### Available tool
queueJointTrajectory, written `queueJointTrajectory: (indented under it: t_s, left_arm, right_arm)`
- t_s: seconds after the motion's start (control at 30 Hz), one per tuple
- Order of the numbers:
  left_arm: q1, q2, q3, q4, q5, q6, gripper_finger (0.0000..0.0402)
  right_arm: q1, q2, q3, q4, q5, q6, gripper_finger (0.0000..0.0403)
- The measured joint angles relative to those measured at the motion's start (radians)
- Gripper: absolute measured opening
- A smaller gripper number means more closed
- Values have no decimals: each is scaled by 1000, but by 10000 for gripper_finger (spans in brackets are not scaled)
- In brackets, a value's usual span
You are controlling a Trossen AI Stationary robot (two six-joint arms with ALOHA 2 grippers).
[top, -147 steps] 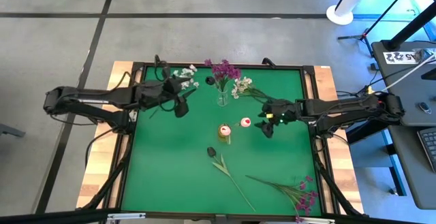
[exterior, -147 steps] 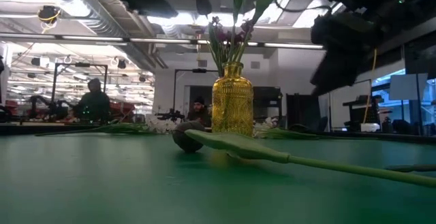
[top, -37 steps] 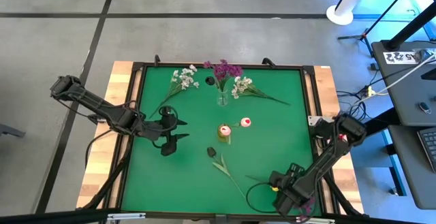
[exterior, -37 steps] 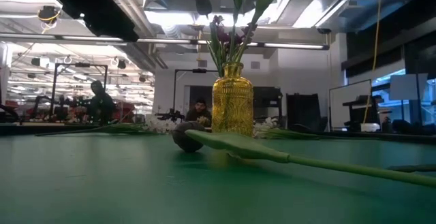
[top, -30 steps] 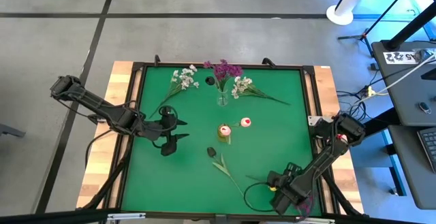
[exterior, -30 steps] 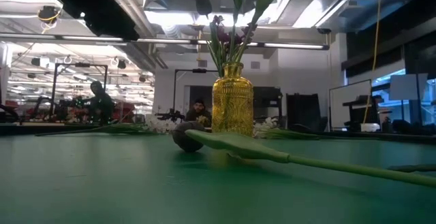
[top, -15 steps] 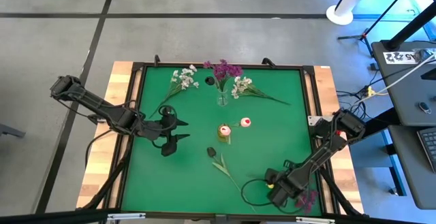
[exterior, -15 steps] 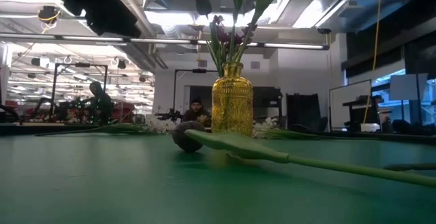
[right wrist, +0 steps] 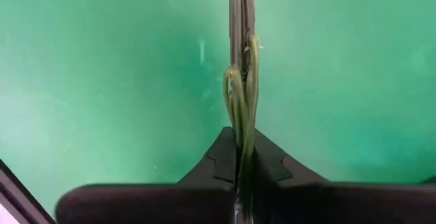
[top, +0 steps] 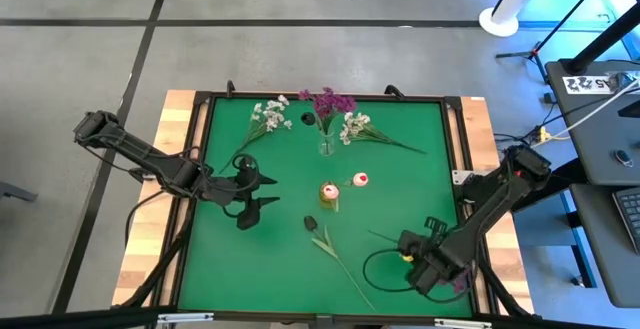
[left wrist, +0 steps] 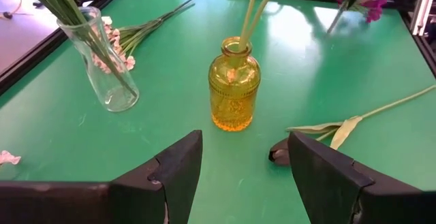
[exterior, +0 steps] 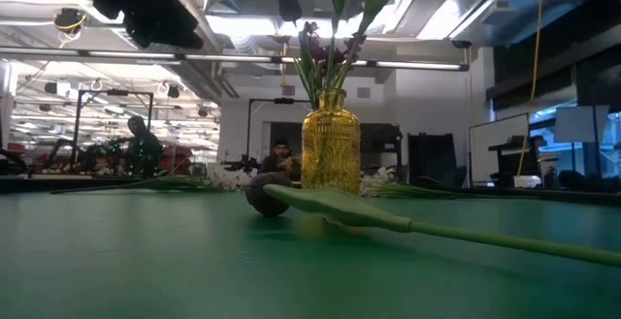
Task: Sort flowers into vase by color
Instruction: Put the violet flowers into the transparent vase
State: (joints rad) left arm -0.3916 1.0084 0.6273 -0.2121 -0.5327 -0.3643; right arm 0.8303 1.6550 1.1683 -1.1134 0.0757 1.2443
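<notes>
Right gripper (top: 432, 261) fingers closed on the purple sprig's stems (right wrist: 240, 101) at the counter's (top: 400, 189) near-right corner; lift straight, keep stems pinched, carry to the clear vase (top: 326, 147); left gripper (top: 262, 191) idles open mid-left.

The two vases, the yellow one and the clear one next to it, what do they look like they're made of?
The yellow vase looks like amber-tinted glass: translucent, glossy, with a beaded pattern pressed into its wall. Tinted plastic can't be ruled out. The clear vase looks like plain smooth glass: the stems inside show straight through its wall, and it catches bright highlights. Clear acrylic would look much the same.
</notes>
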Motion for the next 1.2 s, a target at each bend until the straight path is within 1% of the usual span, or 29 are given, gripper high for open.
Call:
queueJointTrajectory:
  t_s: [0.13,0.2,0.3,0.43,0.47,0.53,0.63,0.73,0.87,1.03,1.13,1.2]
  left_arm:
    - [0,0,0,16,0,8,212]
    - [0,0,0,25,0,8,212]
    - [0,0,0,29,0,8,212]
    - [0,0,0,45,0,25,212]
    - [0,0,0,54,0,35,212]
    - [0,0,0,87,0,63,212]
    - [0,0,0,154,0,132,212]
    - [0,0,0,223,-1,213,212]
    - [0,0,0,297,-2,297,212]
    - [0,0,0,368,-2,359,212]
    - [0,0,0,419,-3,404,212]
    - [0,0,3,464,-3,446,212]
  right_arm:
    - [0,-47,59,-45,103,-22,11]
    - [0,-72,95,-100,162,-25,14]
    - [-2,-90,152,-233,229,-13,10]
    - [-30,-111,208,-458,314,82,9]
    - [-46,-117,208,-471,333,99,10]
    - [-89,-148,192,-438,383,62,13]
    - [-166,-179,189,-467,461,44,11]
    - [-242,-206,186,-442,528,-21,9]
    - [-320,-243,200,-452,573,-78,11]
    - [-348,-289,260,-460,618,-125,9]
    - [-347,-296,323,-459,683,-164,9]
    - [-347,-296,374,-457,734,-226,9]
